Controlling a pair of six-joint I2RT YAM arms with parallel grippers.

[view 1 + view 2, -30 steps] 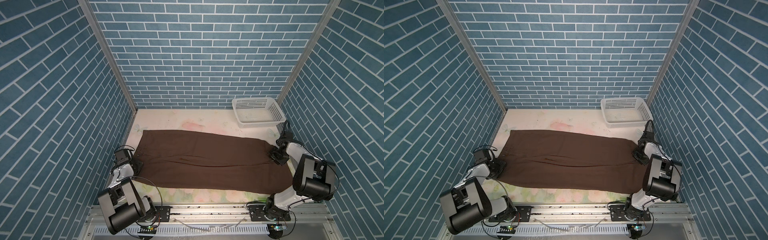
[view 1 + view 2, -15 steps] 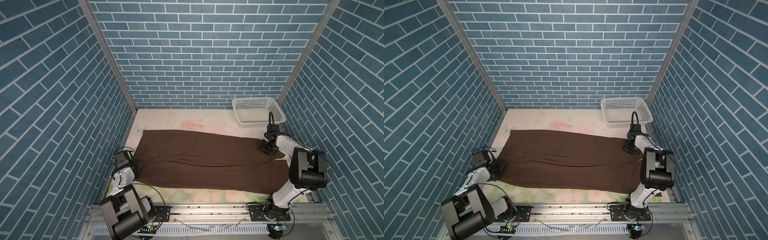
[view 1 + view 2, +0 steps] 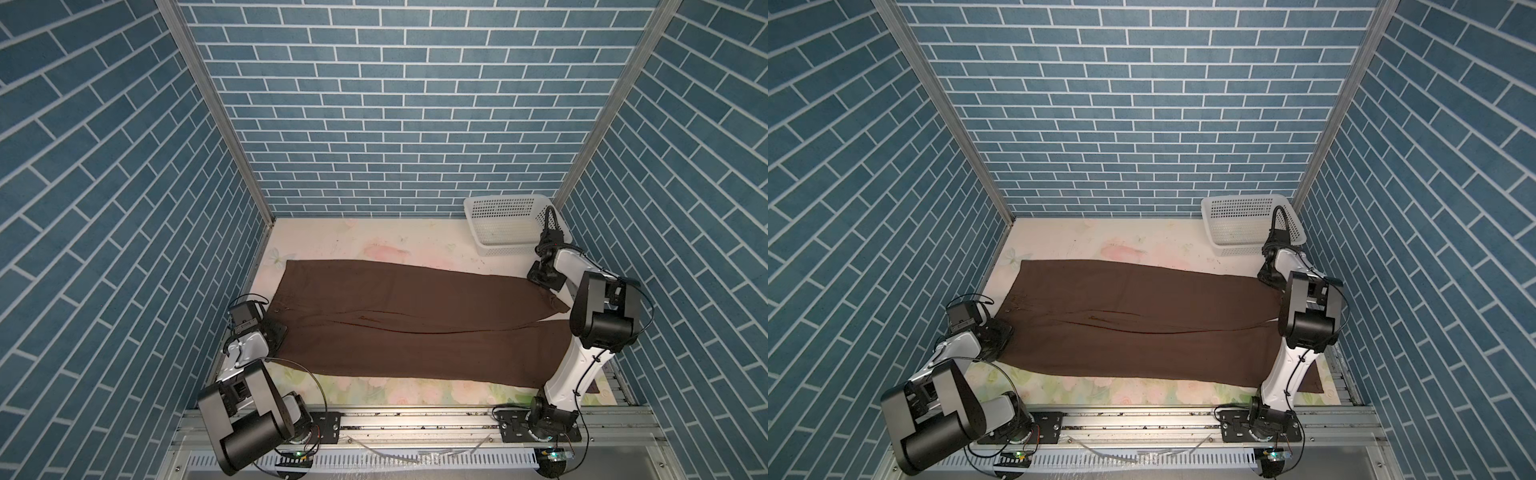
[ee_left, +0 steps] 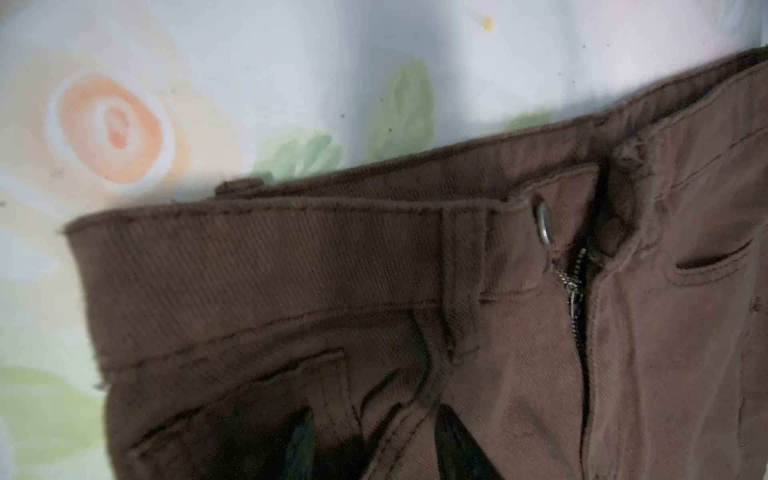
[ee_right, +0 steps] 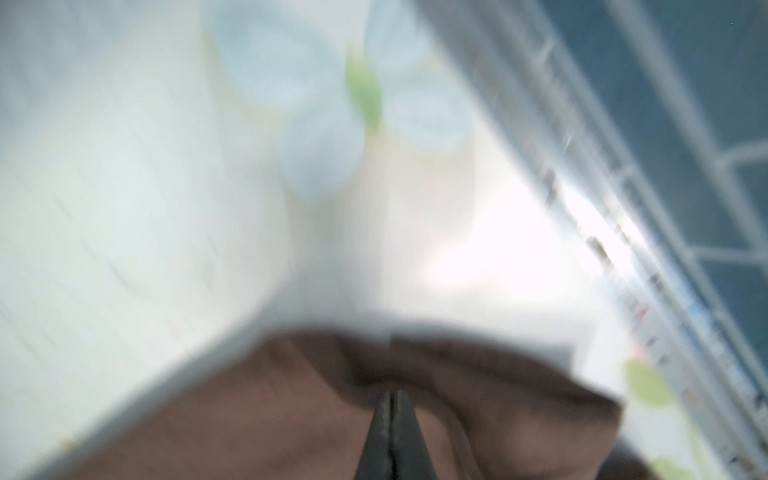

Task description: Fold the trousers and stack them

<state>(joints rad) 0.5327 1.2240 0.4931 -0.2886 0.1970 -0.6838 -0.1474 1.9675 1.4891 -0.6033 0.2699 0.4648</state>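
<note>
My right fingers (image 5: 384, 432) are pressed together, empty, just above the upper leg's hem of the trousers (image 3: 415, 324), at the right of a top view. My left fingers (image 4: 301, 451) stand apart on the waist cloth, lower centre of the left wrist view; gripping or not, can't tell. Trousers lie full length across the middle, waist left, hems right. 0 folds done; folding and stacking all left, I judge.

White perforated basket (image 3: 507, 250) at far right corner, floral table cover (image 3: 374, 237), blue brick-pattern walls (image 3: 395, 104)
</note>
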